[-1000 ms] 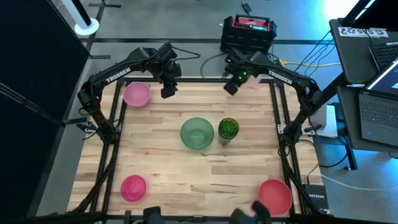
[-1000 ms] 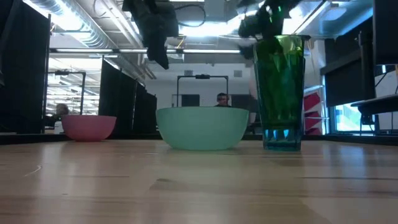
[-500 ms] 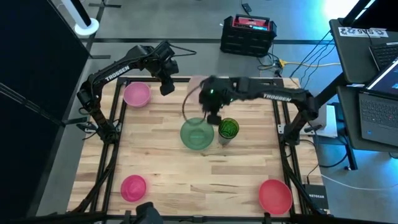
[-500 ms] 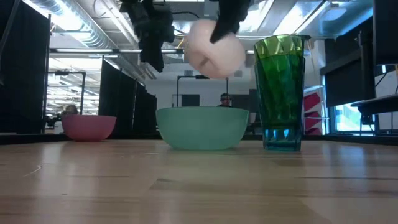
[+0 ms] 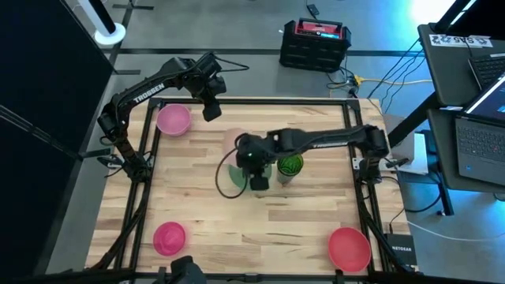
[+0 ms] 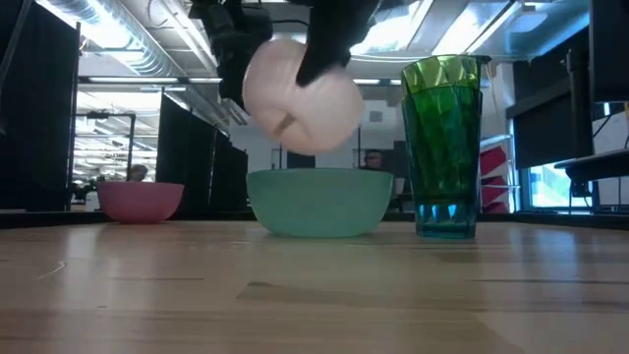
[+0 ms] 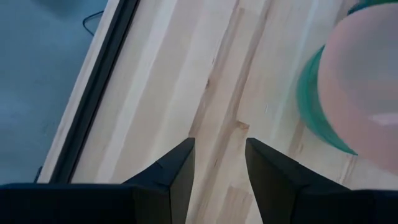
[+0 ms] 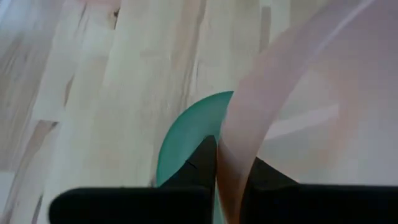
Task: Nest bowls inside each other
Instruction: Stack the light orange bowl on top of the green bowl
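Moved: right gripper [image 5: 254, 162], fingers clamping pale pink round plastic bowl [image 6: 300, 95], from surface's far edge to above mint-green plastic bowl [image 6: 319, 202]. Nesting imminent. Left gripper [image 5: 211, 110] parked, fingers parted.

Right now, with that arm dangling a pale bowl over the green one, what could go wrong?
The right gripper pinches only the rim of the pale pink plastic bowl, which hangs tilted above the larger mint-green bowl; released like this, it might land askew rather than nest. The tall green drinking glass stands close beside, so a sideways swing could tip it.

Pale pink bowl [image 6: 301, 95] – mint-green bowl [image 6: 319, 202] – green tumbler [image 6: 445, 147]
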`<state>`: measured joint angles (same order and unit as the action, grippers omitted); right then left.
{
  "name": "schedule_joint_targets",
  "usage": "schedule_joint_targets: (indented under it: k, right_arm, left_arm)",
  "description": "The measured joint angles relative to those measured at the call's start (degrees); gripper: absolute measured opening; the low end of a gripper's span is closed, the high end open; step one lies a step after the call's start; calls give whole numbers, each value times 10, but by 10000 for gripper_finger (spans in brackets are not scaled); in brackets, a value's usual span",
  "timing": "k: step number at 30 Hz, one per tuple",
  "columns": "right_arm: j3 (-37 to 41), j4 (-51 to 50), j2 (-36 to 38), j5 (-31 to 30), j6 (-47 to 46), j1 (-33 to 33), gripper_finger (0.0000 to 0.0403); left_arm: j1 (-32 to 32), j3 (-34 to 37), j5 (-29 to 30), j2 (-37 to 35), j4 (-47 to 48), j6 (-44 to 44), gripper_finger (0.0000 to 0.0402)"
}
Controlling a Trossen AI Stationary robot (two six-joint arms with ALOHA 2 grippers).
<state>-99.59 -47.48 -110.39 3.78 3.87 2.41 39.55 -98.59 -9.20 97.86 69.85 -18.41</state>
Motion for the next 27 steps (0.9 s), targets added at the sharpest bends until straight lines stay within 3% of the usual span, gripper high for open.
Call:
schedule_joint_targets:
  k: [12,27]
  right_arm:
    - [0,-30,-74,-1,-71,15,2]
    - [0,9,-75,-13,-96,13,105]
  left_arm:
    - [0,0,10,0,6,-13,129]
    - [-1,0,10,0,14,-26,129]
